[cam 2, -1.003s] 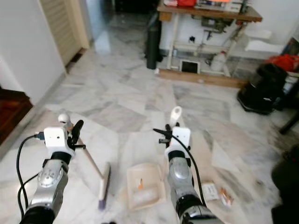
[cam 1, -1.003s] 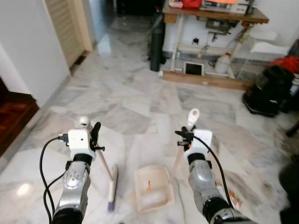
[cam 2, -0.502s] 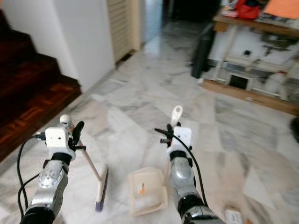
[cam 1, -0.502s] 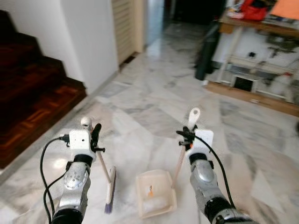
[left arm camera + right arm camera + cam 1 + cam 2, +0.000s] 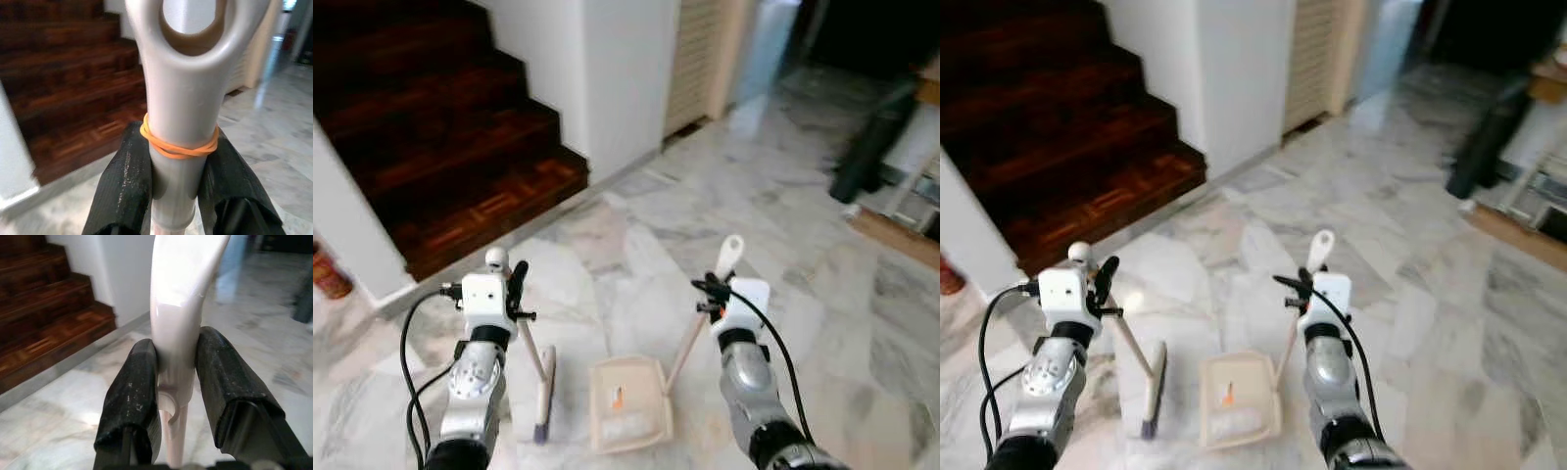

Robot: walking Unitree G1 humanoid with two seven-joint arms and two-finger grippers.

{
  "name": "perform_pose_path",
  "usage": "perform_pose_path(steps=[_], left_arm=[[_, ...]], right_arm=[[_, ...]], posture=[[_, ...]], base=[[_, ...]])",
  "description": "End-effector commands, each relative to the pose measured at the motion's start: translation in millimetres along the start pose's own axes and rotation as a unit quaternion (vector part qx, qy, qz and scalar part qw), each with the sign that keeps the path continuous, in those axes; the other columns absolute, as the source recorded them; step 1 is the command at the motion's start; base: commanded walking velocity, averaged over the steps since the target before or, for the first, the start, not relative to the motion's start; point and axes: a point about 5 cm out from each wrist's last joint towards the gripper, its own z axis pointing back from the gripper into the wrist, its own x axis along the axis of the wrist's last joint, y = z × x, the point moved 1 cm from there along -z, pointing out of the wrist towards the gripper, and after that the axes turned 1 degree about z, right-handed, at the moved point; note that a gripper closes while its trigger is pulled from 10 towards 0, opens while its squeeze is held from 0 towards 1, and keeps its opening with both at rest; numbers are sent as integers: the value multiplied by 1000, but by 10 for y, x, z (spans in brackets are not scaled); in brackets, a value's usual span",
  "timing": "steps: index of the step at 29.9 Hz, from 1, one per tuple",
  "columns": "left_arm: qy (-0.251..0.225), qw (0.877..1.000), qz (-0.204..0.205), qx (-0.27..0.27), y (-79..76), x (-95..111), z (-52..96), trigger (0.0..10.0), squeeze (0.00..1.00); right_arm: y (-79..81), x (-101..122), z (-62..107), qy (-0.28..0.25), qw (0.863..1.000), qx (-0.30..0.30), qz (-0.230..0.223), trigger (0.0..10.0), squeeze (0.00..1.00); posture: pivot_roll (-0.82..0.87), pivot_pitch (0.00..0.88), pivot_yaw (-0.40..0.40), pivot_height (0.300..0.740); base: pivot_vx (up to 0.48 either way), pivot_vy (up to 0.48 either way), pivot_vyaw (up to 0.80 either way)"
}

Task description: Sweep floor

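Beneath the dustpan [image 5: 628,416], marble floor [image 5: 783,245] is hidden; orange scrap [image 5: 617,399] unclear.

Home interior, prob. a ground-floor hallway: polished white-and-grey marble tile floor [image 5: 636,245] w/ glare from a lit doorway. Dark reddish-brown parquet wooden stairs [image 5: 450,147] rise beside a plain white wall corner [image 5: 617,69], next to a beige louvred door [image 5: 695,49]. Blurred black cylindrical object [image 5: 871,147] stands further back.

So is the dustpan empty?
No, the dustpan on the marble floor has a small orange bit and some pale stuff inside it.
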Motion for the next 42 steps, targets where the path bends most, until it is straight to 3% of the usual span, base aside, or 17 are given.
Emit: perform_pose_path(steps=[1,21,28,42], left_arm=[[-24,1000,-9,-3,3,96,-32,10000,0],[-24,1000,-8,5,14,109,-47,10000,0],[-23,1000,-3,9,15,108,-48,10000,0],[-22,1000,1,8,-1,103,-47,10000,0]], right_arm=[[79,137,-63,-29,1000,11,-3,10000,0],[61,144,-71,-29,1000,9,-5,10000,0],[49,145,-79,-26,1000,5,-10,10000,0],[28,149,-89,-24,1000,1,-9,10000,0]], posture=[[6,0,-64,740],[6,30,-75,740],[5,38,-78,740],[4,42,-82,740]], base=[[0,0,781],[0,0,769],[0,0,0],[0,317,0]])
